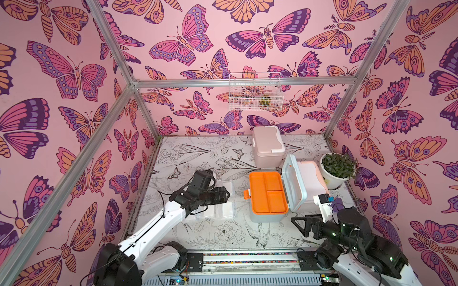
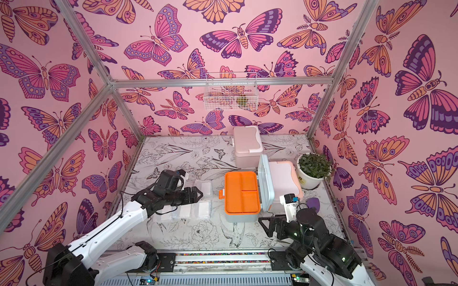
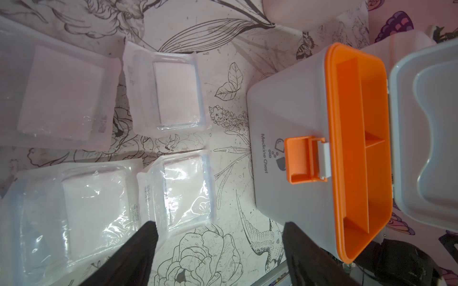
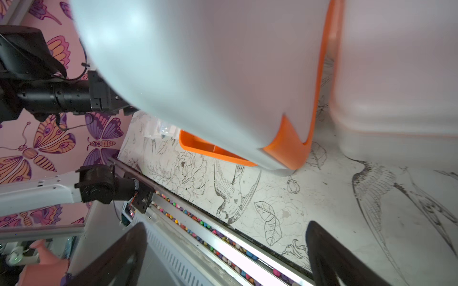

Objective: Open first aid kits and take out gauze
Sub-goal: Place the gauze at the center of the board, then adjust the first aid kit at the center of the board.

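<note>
The left claw is spread wide and grips nothing. One of its fingers overlaps the corner of a gauze packet in the left wrist view; whether it touches the plastic I cannot tell. Four such packets lie flat on the desk, one pair nearer and one pair farther, all left of the blue-grey first aid kit. That kit stands open: its lid is tipped up on the right side, its orange latch hangs on the left face, and its orange tray shows three compartments. The right claw also stands open and unladen, well above the desk just near-right of that kit. Just right of the raised lid sits the white kit with peach trim, shut. The beige-pink kit, also shut, stands at the far edge. A potted plant sits by the right wall, and a wire basket hangs on the far wall.
</note>
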### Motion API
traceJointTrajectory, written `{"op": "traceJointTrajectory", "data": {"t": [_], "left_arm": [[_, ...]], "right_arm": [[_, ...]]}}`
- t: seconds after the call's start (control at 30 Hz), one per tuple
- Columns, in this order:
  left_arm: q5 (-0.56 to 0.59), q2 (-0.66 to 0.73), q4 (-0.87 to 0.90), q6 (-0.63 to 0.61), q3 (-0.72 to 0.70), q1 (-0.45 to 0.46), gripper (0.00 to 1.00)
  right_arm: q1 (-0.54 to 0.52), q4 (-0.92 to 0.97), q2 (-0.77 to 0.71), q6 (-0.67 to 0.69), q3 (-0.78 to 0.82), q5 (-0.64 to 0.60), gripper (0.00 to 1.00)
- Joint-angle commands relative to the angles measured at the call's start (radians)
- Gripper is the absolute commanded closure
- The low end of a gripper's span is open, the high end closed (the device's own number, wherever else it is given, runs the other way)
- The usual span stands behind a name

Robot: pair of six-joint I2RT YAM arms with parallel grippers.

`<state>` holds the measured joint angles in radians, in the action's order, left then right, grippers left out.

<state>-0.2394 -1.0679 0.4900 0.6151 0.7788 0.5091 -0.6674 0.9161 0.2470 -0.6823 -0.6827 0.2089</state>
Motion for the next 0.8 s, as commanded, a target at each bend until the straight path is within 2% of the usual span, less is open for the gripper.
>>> {"op": "traceJointTrajectory", "data": {"t": [0.0,0.1,0.37,0.6,0.77], "left_arm": [[0.007,0.043,-0.025,0.010,-0.018,0.011,0.10],[0.034,0.070,-0.032,0.018,-0.023,0.021,0.00],[0.029,0.077,-0.078,0.029,-0.033,0.036,0.00],[0.031,0.081,-0.093,0.036,-0.044,0.046,0.00],[0.035,0.088,-0.097,0.039,-0.048,0.050,0.00]], "right_arm": [[-0.005,-0.072,-0.018,0.001,0.013,0.140,0.05],[-0.006,-0.115,-0.012,-0.003,0.021,0.215,0.10],[-0.006,-0.172,0.046,0.018,0.022,0.264,0.16],[-0.027,-0.207,0.108,0.064,-0.023,0.204,0.20],[-0.099,-0.215,0.153,0.098,-0.059,0.136,0.26]]}}
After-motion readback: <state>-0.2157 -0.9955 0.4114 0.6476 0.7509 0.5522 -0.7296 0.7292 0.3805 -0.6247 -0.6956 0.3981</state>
